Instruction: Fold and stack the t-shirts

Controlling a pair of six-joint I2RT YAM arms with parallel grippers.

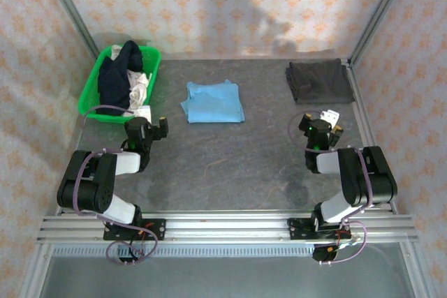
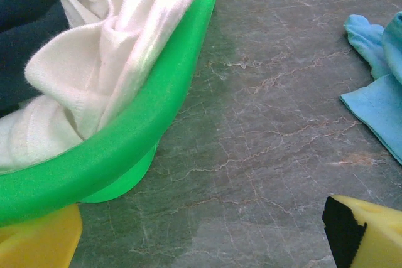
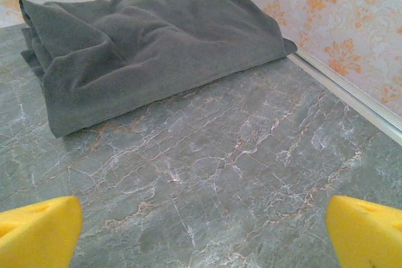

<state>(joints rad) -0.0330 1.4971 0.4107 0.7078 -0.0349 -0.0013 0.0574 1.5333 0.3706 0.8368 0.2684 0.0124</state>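
A folded light blue t-shirt (image 1: 214,102) lies flat in the middle of the table; its edge (image 2: 377,89) shows at the right of the left wrist view. A folded dark grey t-shirt (image 1: 319,80) (image 3: 144,42) rests at the back right corner. A navy shirt (image 1: 115,75) and a white shirt (image 2: 107,54) fill the green basket (image 1: 94,85) (image 2: 157,117) at the back left. My left gripper (image 1: 154,125) (image 2: 204,243) stands open beside the basket's near corner, holding nothing. My right gripper (image 1: 327,118) (image 3: 204,236) stands open over bare table, short of the grey shirt.
The dark marbled tabletop (image 1: 230,165) has free room between the arms and in front of the blue shirt. A metal frame rail (image 3: 352,92) and patterned walls close in the right side and back.
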